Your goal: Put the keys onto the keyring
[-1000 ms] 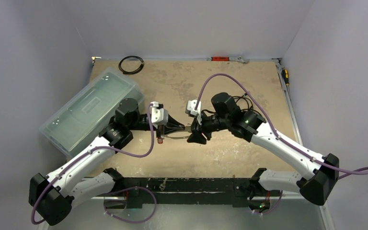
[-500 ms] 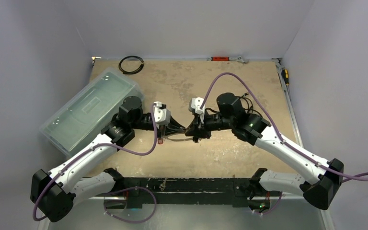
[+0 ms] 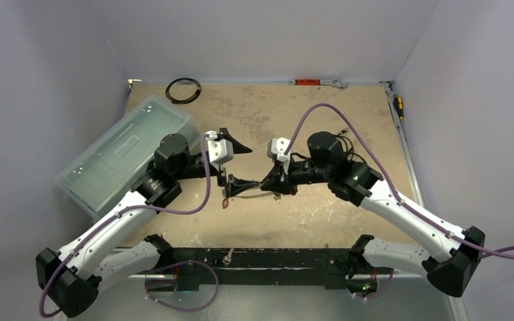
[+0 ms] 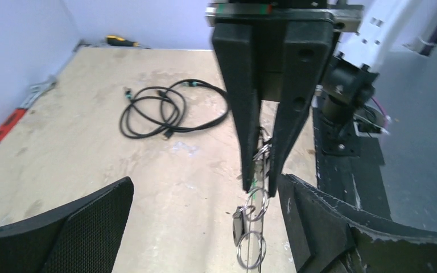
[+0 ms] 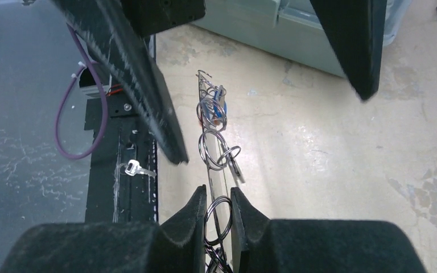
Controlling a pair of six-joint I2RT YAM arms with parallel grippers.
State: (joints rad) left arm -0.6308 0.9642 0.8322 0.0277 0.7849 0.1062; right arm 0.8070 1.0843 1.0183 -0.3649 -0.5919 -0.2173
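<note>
keyring axis: keyring (image 5: 209,136) points from my right claw (image 5: 218,193) toward my left
right claw: narrow, pinching its end
left claw (image 4: 205,182): wide, straddling keyring

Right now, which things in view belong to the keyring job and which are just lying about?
Job: keyring, held by the right gripper; keys; open left gripper.
Lying about: plastic box, coiled cable, loose cable, screwdriver, red tool.
</note>
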